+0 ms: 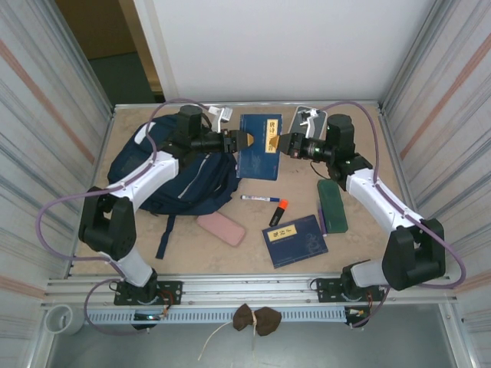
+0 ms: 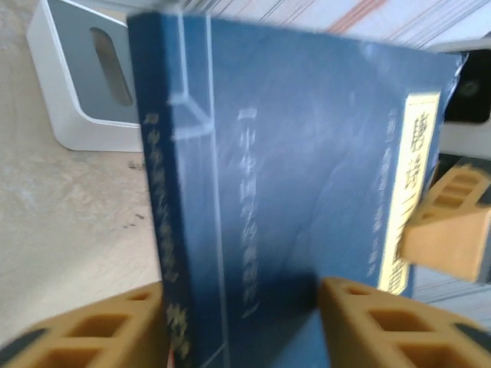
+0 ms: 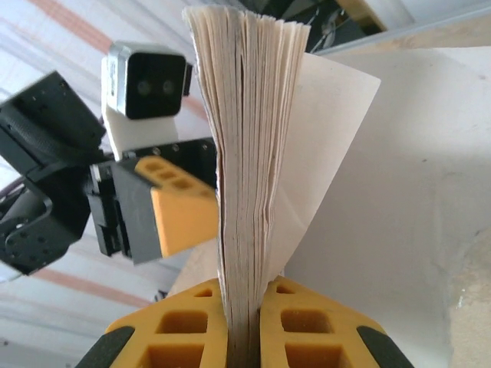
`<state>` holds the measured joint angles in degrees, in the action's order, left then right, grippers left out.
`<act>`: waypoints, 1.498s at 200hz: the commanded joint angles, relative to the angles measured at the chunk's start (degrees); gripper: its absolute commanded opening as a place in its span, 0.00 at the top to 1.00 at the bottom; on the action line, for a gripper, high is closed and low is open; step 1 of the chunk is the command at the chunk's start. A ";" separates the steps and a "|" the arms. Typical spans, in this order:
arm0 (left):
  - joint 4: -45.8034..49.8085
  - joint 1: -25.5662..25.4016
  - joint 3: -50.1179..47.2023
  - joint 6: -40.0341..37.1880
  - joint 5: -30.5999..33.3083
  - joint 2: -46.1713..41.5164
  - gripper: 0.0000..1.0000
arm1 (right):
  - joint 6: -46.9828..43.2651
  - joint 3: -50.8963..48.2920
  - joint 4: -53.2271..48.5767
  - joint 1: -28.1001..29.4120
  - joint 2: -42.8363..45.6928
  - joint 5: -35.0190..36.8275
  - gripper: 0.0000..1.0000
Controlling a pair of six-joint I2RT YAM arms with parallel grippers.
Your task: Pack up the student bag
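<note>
- Right gripper (image 3: 244, 307): jaws clamped tight on the page edge of a blue book (image 1: 259, 146), which stands on edge, clear of the table (image 1: 192, 257).
- Left gripper (image 2: 242, 307): faces the right gripper from the book's far side. Its fingers sit astride the spine end, at a wide gap. Cannot tell whether the pads press on the covers.
- Bag (image 1: 199, 180): lies flat on the table, behind and below the left gripper and under that arm. It is well apart from the right gripper.
- White box (image 2: 77, 84): on the table, just past the left gripper's fingers.
</note>
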<state>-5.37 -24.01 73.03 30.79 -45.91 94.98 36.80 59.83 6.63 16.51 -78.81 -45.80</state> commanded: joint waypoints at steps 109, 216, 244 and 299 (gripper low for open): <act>-24.61 0.89 -7.69 19.13 -6.01 -13.15 1.00 | 8.30 -5.86 17.50 0.49 2.15 -12.51 0.08; 11.35 1.66 -6.07 -4.31 17.16 -15.11 0.48 | 15.35 -6.07 13.56 -2.54 4.18 -3.25 1.00; 25.28 1.09 -6.66 -17.08 39.14 -14.34 0.34 | 7.63 -3.66 -3.15 -6.37 6.04 0.88 1.00; 34.03 -0.32 -4.01 -26.85 50.98 -3.45 0.22 | 4.84 -3.47 -9.03 -9.04 4.07 2.00 1.00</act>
<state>21.71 -23.49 66.39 11.60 -3.03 87.94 44.40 54.61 0.54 7.81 -74.91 -44.05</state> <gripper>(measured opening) 0.768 0.123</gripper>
